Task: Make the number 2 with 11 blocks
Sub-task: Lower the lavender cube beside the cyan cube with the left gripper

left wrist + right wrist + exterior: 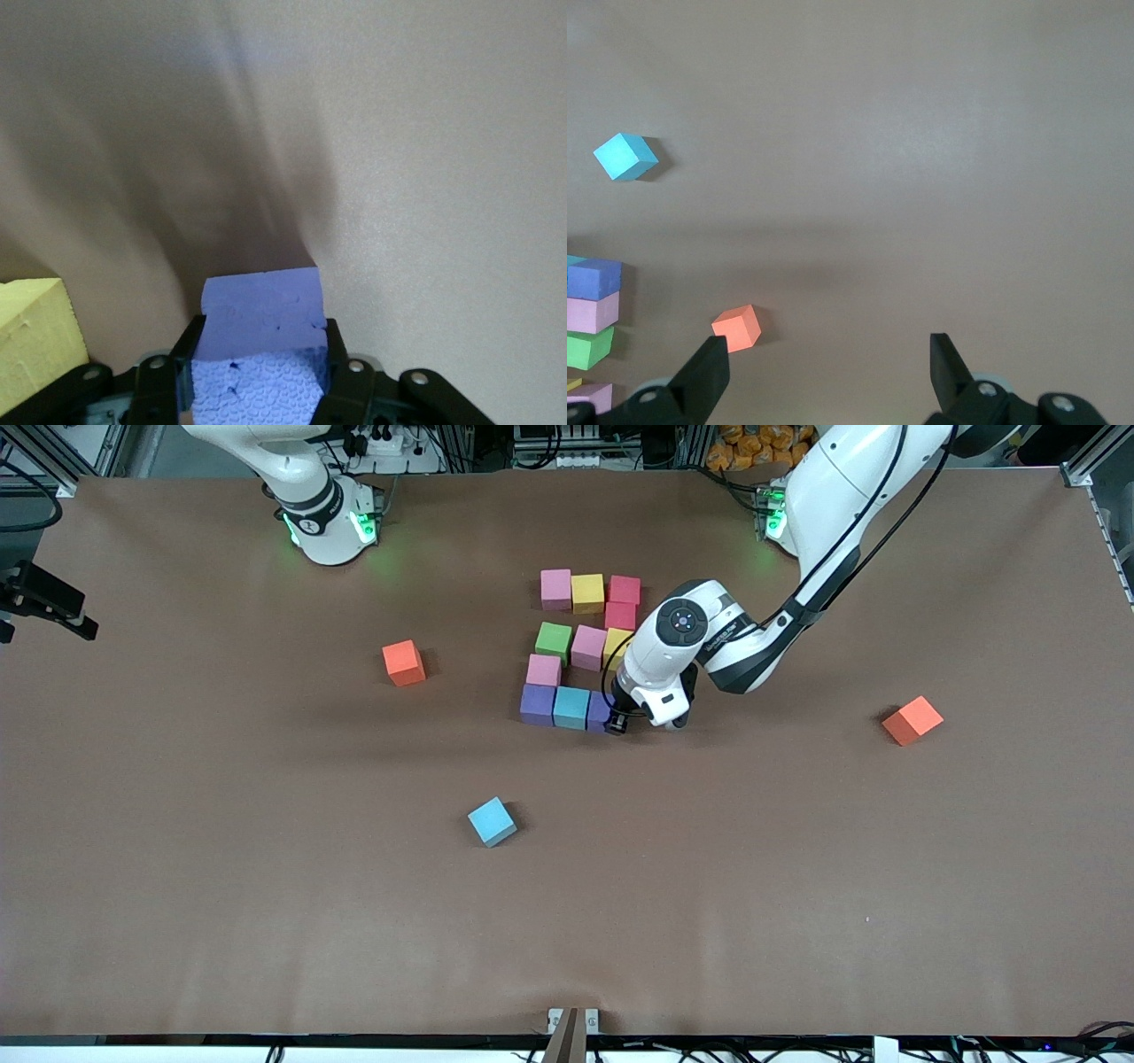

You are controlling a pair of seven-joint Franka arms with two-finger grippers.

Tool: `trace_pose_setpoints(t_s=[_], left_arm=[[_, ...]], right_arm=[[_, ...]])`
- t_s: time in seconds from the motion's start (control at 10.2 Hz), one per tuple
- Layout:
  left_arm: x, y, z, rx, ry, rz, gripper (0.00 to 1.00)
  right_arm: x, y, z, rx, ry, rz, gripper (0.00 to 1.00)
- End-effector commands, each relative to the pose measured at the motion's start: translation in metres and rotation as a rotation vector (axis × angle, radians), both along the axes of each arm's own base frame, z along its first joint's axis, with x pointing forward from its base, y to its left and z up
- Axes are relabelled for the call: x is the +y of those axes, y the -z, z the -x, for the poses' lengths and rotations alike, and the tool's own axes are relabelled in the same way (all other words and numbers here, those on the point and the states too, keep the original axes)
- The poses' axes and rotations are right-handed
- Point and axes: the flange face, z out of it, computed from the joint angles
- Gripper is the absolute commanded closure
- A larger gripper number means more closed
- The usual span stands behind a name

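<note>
The brown surface (266, 886) takes up pretty much the whole front view. The left arm (824, 514) reaches in from its base and bends down to the cluster of blocks in the middle, while the right arm (306, 487) just waits up at its own end.

The number 2 (580, 646) looks basically all there. Farthest row from the front camera: pink block (555, 589), yellow block (587, 592), red block (625, 590). A second red block (620, 615) sits right under that last one. Middle row: green block (554, 640), another pink block (588, 646), and a second yellow block (617, 646) half hidden by the arm. Then a third pink block (543, 670), and the nearest row: purple block (538, 704), light blue block (571, 708), and a second purple block (599, 710) at the left arm's end of that row.

The left hand (620, 722) is down at the surface, letting go of that last purple block (261, 332) between its fingers (341, 376), block touching the light blue one beside it. The right hand (828, 372) hangs in the air with its fingers spread wide, nothing in them.

Loose stuff: a spare light blue cube (492, 821) nearer the front camera, turned at an angle, one orange cube (404, 662) toward the right arm's end, and another orange cube (912, 720) toward the left arm's end, all well apart from the digit.
</note>
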Motion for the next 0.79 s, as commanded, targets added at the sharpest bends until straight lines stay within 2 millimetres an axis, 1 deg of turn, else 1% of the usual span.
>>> trace_pose_setpoints(t_s=[0.0,0.3,0.39,0.59,0.69], left_arm=[[-0.003,0.001,-0.001,-0.013,0.016,0.005,0.0],[-0.004,0.0,0.0,-0.011,0.017,0.0,0.0],[0.0,-0.003,-0.003,-0.016,0.012,-0.005,0.0],[0.002,-0.013,-0.002,-0.005,0.02,-0.046,0.0],[0.003,-0.021,-0.001,-0.007,0.023,-0.065,0.0]], right_arm=[[-0.002,-0.006,0.004,-0.004,0.014,-0.011,0.0],[-0.005,-0.011,0.006,-0.013,0.017,-0.011,0.0],[-0.005,-0.01,0.007,-0.002,0.016,-0.012,0.0],[-0.005,-0.011,0.009,0.005,0.016,-0.011,0.0],[-0.005,-0.011,0.009,0.006,0.016,-0.011,0.0]])
